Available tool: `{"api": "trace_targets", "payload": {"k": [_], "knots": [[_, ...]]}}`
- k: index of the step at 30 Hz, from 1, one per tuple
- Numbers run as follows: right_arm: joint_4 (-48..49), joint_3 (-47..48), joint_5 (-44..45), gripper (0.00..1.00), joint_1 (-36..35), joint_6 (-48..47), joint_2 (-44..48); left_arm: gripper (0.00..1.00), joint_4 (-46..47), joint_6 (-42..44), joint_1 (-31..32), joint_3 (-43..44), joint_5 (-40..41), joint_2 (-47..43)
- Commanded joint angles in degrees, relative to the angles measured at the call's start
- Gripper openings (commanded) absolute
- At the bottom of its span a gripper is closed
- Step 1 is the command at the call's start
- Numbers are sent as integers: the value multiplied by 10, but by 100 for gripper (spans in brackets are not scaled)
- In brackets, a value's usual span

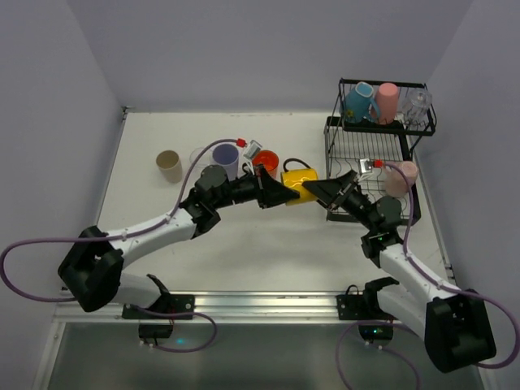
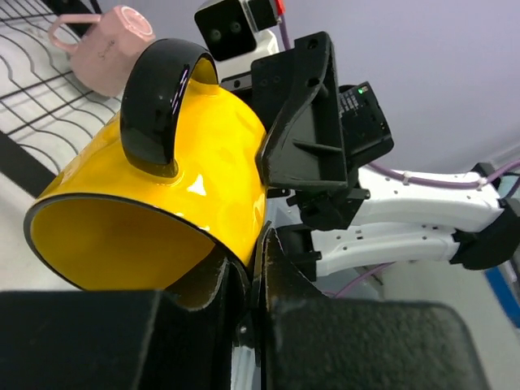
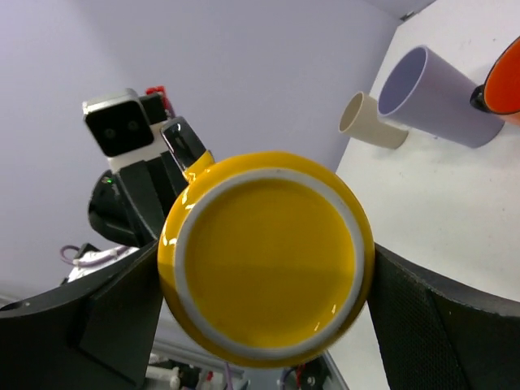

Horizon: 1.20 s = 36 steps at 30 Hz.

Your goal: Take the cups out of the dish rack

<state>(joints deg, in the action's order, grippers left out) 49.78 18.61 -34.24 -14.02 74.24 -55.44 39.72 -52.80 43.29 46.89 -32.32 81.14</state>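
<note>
1. The yellow mug (image 1: 299,180) hangs on its side above the middle of the worktop (image 1: 244,236), caught between my two arms. Its black handle faces up.
2. My left tool (image 1: 289,195) is pressed together on the mug's black-edged rim. In the left wrist view one finger is inside the mouth and the other is outside.
3. My right tool (image 1: 319,189) stands wide around the mug's body. In the right wrist view a pad (image 3: 114,317) sits against each side and the round base faces the camera.
4. Just behind the mug, an orange cup (image 1: 266,162) stands on the worktop. A lavender cup (image 1: 227,157) is to its left.
5. I think I see a clear cup (image 1: 199,154) touching the lavender one, but it is faint.
6. A beige cup (image 1: 169,166) stands further left, apart from the others.
7. The dish rack (image 1: 349,150) sits at the far right of the worktop, close beside my right arm.
8. A pale pink mug (image 1: 400,177) lies on the rack's lower tray, near its front right corner.
9. The raised upper shelf holds a blue mug (image 1: 357,101), a pink cup (image 1: 387,101) and a clear glass (image 1: 416,104). They stand side by side, blue on the left and clear on the right.
</note>
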Motion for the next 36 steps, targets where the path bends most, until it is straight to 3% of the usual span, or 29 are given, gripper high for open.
{"api": "trace_targets", "payload": {"k": [1,6,8,10,13,16,20,27,36], "knots": [[2,13,-11,98,-11,-32,10,0,-102,119,5,-3,116,-75],[-164,27,-23,99,-13,-123,42,0,-412,246,-10,67,261,-177],[-175,18,-33,99,-13,-142,51,0,-524,276,-17,90,323,-211],[-181,2,-42,99,-14,-146,59,0,-599,285,-19,126,399,-228],[-210,-9,-34,99,-14,-172,81,0,-747,283,-20,145,460,-254],[-256,-2,-14,99,-13,-204,110,0,-834,252,-33,126,487,-251],[-307,13,13,99,-14,-243,142,0,-837,254,-105,61,425,-238],[-353,20,15,99,-14,-280,169,0,-745,313,-253,32,359,-163],[-373,21,12,99,-14,-313,158,0,-708,364,-305,88,342,-6]]}}
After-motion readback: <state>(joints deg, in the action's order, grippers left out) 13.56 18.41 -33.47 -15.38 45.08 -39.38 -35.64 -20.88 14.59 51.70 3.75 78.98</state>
